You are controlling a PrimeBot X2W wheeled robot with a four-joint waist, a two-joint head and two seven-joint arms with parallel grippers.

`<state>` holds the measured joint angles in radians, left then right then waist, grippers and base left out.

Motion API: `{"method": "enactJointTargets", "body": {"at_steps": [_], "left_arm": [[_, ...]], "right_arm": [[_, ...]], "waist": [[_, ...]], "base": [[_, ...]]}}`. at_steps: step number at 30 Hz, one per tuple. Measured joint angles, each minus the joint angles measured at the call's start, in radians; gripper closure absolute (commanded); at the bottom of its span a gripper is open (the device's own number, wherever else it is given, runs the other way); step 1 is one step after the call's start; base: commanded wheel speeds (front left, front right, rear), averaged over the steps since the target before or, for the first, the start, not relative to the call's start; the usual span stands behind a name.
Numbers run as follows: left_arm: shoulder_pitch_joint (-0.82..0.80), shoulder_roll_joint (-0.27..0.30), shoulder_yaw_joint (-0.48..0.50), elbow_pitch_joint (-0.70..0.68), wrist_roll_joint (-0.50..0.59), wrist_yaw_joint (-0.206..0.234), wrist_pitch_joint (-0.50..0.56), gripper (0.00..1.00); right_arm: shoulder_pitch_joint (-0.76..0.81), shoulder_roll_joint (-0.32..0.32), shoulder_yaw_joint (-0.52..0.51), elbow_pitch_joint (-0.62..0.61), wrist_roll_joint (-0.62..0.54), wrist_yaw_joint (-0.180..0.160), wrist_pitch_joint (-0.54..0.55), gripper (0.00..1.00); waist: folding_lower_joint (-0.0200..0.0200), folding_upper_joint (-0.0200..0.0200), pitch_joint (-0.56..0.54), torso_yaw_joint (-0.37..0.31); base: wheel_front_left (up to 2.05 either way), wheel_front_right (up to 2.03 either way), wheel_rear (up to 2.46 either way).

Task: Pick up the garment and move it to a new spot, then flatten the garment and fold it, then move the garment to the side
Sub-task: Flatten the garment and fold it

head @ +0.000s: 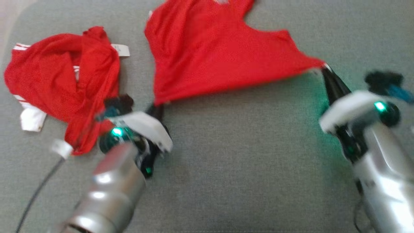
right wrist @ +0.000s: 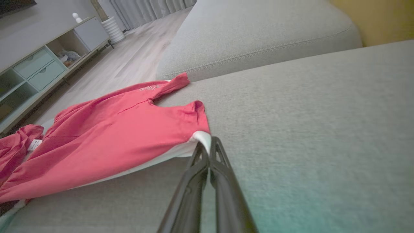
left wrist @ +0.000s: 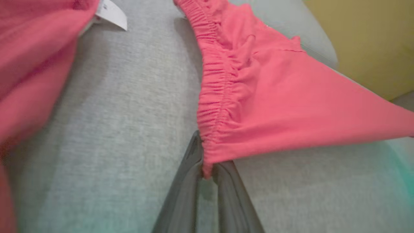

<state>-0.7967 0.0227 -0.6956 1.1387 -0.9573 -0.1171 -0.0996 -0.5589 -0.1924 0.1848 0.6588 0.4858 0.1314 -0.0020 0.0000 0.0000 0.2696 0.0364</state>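
Cushion [head: 245, 168] grey, under everything. Left gripper [head: 158, 106] at near left corner of garment [head: 220, 55], clamped on the elastic waistband. Right gripper [head: 325, 69] at its near right corner, pressed tight on the white-edged tip. Garment red, near edge pulled taut between the two, rest spread on the cushion. Red heap [head: 61, 81] left of garment, apart from it, with a white label [head: 121, 50].

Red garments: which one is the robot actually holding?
The spread red garment, its corners in the shut jaws of left gripper and right gripper; the crumpled garment lies loose.
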Motion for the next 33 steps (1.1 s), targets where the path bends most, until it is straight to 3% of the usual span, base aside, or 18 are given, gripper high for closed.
{"method": "enactJointTargets", "body": {"at_steps": [5,9,11,14,19,22,25,33], "left_arm": [[0.126,0.022,-0.053,-0.127,0.026,-0.008,-0.044,1.0],[0.236,0.109,-0.096,-0.352,0.052,-0.005,-0.014,1.0],[0.294,0.182,-0.119,-0.518,0.061,0.034,0.044,1.0],[0.395,0.32,-0.142,-0.826,0.069,0.126,0.163,1.0],[0.539,0.51,-0.159,-1.305,0.049,0.254,0.355,1.0],[0.572,0.572,-0.159,-1.466,0.011,0.295,0.433,1.0],[0.574,0.599,-0.151,-1.514,-0.04,0.301,0.487,1.0],[0.491,0.583,-0.135,-1.43,-0.207,0.214,0.607,1.0]], "right_arm": [[0.237,-0.036,-0.076,-0.227,-0.004,0.0,0.007,1.0],[0.473,-0.021,-0.204,-0.499,-0.046,0.0,0.126,1.0],[0.592,0.019,-0.27,-0.655,-0.085,0.0,0.217,1.0],[0.741,0.082,-0.337,-0.87,-0.136,0.0,0.362,1.0],[0.835,0.109,-0.412,-1.111,-0.171,0.0,0.536,1.0],[0.832,0.114,-0.428,-1.165,-0.171,0.0,0.591,1.0],[0.794,0.111,-0.413,-1.156,-0.166,0.0,0.624,1.0],[0.506,0.02,-0.318,-0.962,-0.12,0.0,0.646,1.0]], "waist": [[0.0,0.0,-0.048,0.019],[-0.0001,0.0,-0.094,0.034],[-0.0001,0.0,-0.114,0.041],[-0.0001,0.0,-0.135,0.048],[-0.0001,0.0,-0.143,0.041],[-0.0001,0.0,-0.135,0.037],[-0.0001,0.0,-0.115,0.033],[-0.0001,0.0,-0.032,0.038]], "base": [[0.0,0.0,0.0],[0.0,0.0,0.0],[0.0,0.0,0.0],[0.0,0.0,0.0],[0.0,0.0,0.0],[0.0,0.0,0.0],[0.0,0.0,0.0],[0.0,0.0,0.0]]}}
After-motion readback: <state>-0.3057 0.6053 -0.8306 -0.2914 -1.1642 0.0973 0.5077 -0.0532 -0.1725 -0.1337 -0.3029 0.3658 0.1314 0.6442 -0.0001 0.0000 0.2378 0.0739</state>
